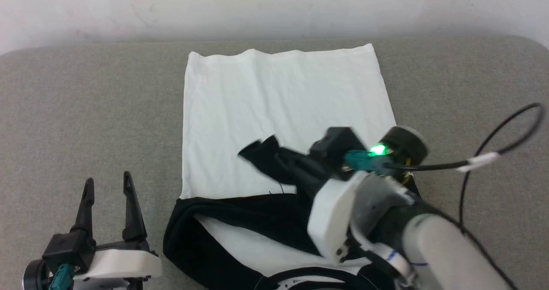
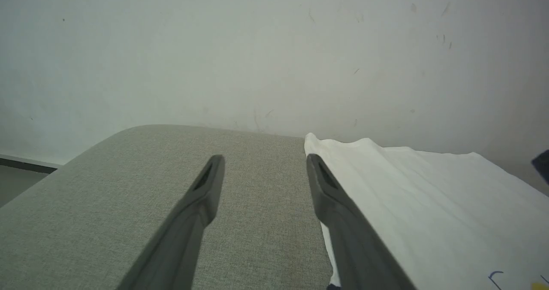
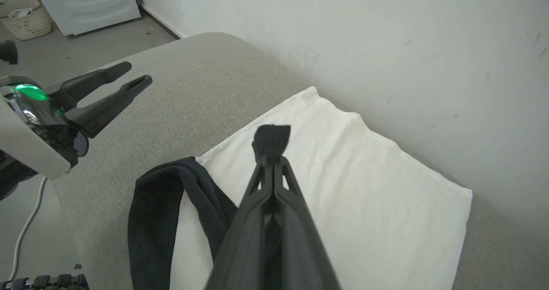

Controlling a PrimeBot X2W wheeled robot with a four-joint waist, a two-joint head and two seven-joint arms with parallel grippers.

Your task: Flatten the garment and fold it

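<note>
The garment (image 1: 283, 110) lies on the grey surface, its white body spread flat toward the wall. A black sleeve (image 1: 240, 212) is folded across its near part, and the black neck trim sits at the bottom edge. My right gripper (image 1: 281, 159) hovers over the shirt's middle, shut on the tip of the other black sleeve (image 3: 271, 137), which pokes up past the fingertips of the right gripper (image 3: 271, 159). My left gripper (image 1: 107, 185) stands open beside the shirt's left edge, holding nothing. Seen from the left wrist, the left gripper (image 2: 264, 159) points at the wall, with the garment (image 2: 429, 204) on its right.
The grey cushioned surface (image 1: 85, 110) ends at a white wall (image 1: 274, 7) right behind the shirt. A black cable (image 1: 493, 152) loops off my right wrist. In the right wrist view a woven basket (image 3: 25, 17) and a white cabinet (image 3: 85, 2) stand on the floor beyond the surface's end.
</note>
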